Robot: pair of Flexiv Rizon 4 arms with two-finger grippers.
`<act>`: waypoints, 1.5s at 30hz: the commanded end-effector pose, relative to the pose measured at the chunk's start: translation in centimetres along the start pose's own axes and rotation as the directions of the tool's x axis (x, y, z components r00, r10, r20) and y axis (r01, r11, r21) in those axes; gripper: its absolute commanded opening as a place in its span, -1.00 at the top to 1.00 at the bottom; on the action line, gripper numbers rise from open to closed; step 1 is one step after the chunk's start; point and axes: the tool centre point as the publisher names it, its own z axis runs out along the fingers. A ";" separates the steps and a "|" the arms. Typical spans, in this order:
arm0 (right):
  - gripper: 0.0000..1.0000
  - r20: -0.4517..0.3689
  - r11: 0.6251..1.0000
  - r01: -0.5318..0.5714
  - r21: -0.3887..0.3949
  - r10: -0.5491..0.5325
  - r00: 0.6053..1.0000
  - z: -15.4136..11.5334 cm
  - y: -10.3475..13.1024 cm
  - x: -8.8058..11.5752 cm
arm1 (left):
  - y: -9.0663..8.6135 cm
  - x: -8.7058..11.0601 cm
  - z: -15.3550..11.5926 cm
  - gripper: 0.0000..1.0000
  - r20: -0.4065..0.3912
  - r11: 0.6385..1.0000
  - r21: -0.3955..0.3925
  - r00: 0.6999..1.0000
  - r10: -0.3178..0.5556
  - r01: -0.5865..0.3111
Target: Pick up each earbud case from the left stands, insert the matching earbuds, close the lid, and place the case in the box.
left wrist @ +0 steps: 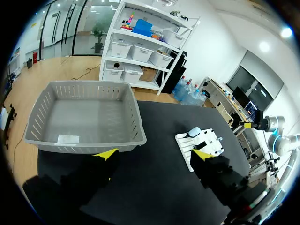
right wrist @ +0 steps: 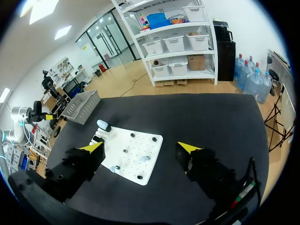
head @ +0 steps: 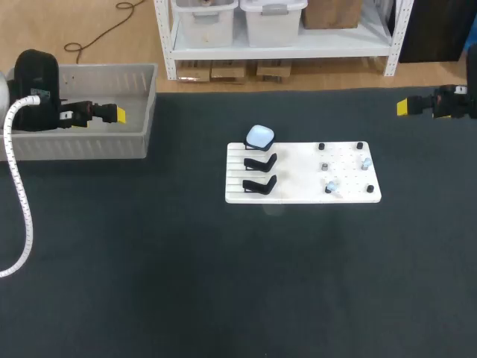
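Head view: one earbud case point(head: 259, 136), three stands point(head: 260, 161), one box point(head: 74, 146); left claw point(left wrist: 153, 153) and right claw point(right wrist: 140, 147) both released.

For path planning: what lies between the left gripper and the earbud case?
Head view: only a wall of the basket and bare table lie between left gripper and earbud case.

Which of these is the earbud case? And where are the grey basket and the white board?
earbud case point(head: 259, 136): head view, middle of its rounded top.
grey basket point(head: 82, 146): head view, its near side wall.
white board point(head: 294, 179): head view, bare patch near its middle.
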 end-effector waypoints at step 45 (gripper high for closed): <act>-1.00 -0.001 1.000 0.000 0.001 0.000 1.000 0.0 0.0 0.0 | -6.8 -4.2 9.2 -1.00 0.157 0.459 0.505 0.601 0.784 -0.731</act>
